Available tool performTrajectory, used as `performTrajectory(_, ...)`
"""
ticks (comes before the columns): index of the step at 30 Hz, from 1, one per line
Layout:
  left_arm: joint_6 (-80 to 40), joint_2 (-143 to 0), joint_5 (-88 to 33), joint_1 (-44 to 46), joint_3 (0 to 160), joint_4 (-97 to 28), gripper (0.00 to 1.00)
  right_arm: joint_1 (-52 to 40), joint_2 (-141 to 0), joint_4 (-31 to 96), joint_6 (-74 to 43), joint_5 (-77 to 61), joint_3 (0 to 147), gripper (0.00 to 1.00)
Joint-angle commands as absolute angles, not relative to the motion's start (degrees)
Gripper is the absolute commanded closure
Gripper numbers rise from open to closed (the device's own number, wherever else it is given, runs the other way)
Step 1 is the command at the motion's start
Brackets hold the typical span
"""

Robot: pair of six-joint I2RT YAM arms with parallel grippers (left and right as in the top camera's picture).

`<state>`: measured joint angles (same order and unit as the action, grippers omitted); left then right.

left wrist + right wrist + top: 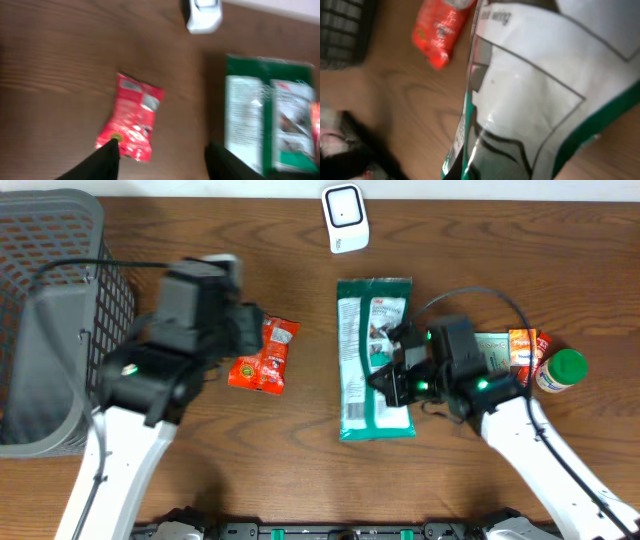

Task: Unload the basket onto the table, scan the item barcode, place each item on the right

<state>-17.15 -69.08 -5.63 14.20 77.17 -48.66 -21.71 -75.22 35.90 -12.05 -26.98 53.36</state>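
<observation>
Right jaws clamped on green pack [355,395] edge; left jaws apart, empty. I want slow lift, no crumpling, toward scanner [345,218].

You face a mock shop checkout: a white scanner [345,218] on a wooden table [300,460], a grey basket [50,205] far left of the scanner, a green pack [358,400] and red packet [265,355] in front of it.

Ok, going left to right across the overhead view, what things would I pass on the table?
Basket → red packet → green pack → small box → jar with a green lid.
</observation>
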Motion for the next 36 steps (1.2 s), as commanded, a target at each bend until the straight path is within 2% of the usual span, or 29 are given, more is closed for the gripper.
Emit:
performTrajectory(1, -19.9, -67.6, -5.0, 8.3, 77.5, -48.8, 0.41, -23.6, -74.0, 43.7, -4.8, -11.6, 62.3, 0.99)
performTrajectory(5, -20.7, -67.9, -5.0, 1.4, 77.5, -48.8, 0.37, -27.1, -74.0, 48.6, -2.1, 1.5, 66.4, 0.99)
performTrajectory(9, -20.7, -69.1, -5.1, -3.7, 77.5, -49.0, 0.35, -28.8, -73.6, 48.4, -3.1, -4.6, 66.7, 0.99)
performTrajectory(12, -20.7, -70.3, -5.0, -5.1, 77.5, -50.1, 0.20, -29.5, -73.3, 45.2, -1.6, -9.1, 66.8, 0.99)
performTrajectory(22, -20.7, -73.8, -4.3, -5.5, 77.5, -52.3, 0.18, -37.5, -77.1, 50.9, 13.9, 12.8, 71.1, 0.99)
performTrajectory(29, -20.7, -73.8, -4.3, -5.5, 77.5, -52.4, 0.17, -43.8, -81.1, 44.4, 29.0, 26.2, 73.9, 0.99)
performTrajectory(36, -20.7, -73.9, -4.3, -5.5, 77.5, -52.4, 0.17, -43.9, -87.8, 50.6, 40.7, 31.3, 89.5, 0.99)
